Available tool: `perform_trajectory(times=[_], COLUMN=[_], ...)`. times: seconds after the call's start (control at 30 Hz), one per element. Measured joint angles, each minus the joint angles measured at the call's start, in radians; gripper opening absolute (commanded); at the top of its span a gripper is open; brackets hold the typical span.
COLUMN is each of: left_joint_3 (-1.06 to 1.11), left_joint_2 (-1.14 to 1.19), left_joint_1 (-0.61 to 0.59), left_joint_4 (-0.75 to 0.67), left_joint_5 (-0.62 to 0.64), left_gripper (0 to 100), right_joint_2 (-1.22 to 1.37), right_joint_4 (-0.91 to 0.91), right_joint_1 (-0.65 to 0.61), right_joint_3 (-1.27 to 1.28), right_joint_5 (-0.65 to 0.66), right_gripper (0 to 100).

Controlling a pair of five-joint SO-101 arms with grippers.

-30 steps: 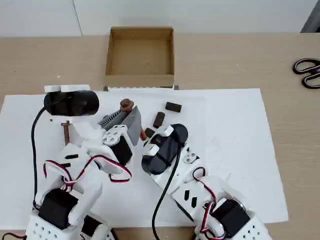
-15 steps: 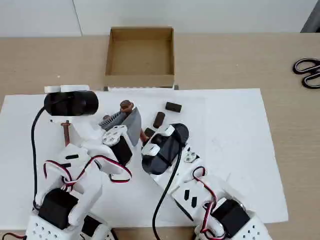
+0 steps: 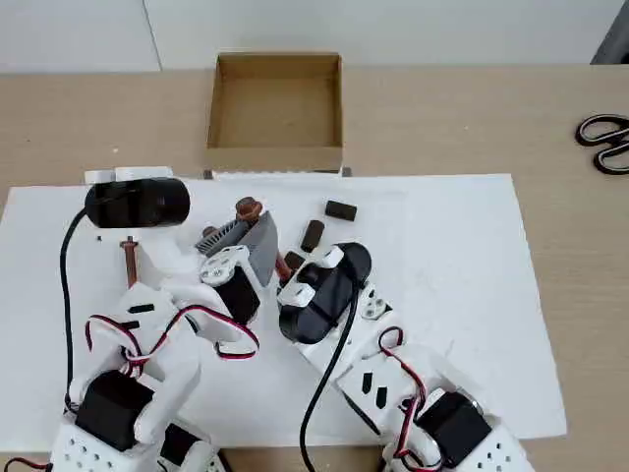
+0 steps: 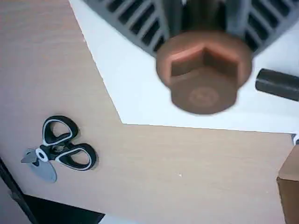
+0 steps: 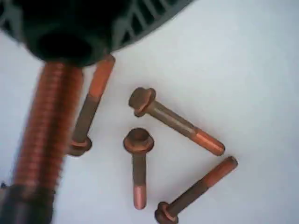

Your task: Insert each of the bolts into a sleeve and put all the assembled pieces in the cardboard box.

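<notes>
Left gripper [image 3: 246, 232] clamped on bolt [image 4: 203, 77], right gripper [image 3: 291, 264] clamped on sleeve [image 5: 65, 46]; looks like the insertion step. Next: align axes, push bolt through.

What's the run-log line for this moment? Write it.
left gripper: shut on bolt | right gripper: shut on sleeve | bolt thread at sleeve mouth | loose: four bolts, three sleeves | box: empty

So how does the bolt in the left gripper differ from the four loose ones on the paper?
The held bolt is raised, clamped in the left gripper, its thread meeting the sleeve in the right gripper. The loose bolts lie flat on the paper, free of any sleeve. All share coppery hex heads.
</notes>
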Motion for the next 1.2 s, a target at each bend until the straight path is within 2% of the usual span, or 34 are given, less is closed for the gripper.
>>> perform_trajectory(times=[0.83, 1.2], left_joint_3=[0.066, 0.071], left_joint_2=[-0.015, -0.020], left_joint_1=[0.003, 0.092], left_joint_4=[-0.003, 0.017], left_joint_5=[0.023, 0.035], left_gripper=[0, 0], right_joint_2=[0.002, 0.002], right_joint_4=[-0.021, -0.058], right_joint_1=[-0.002, 0.006], right_joint_3=[0.002, -0.002], right_joint_5=[0.000, 0.060], right_gripper=[0.2, 0.2])
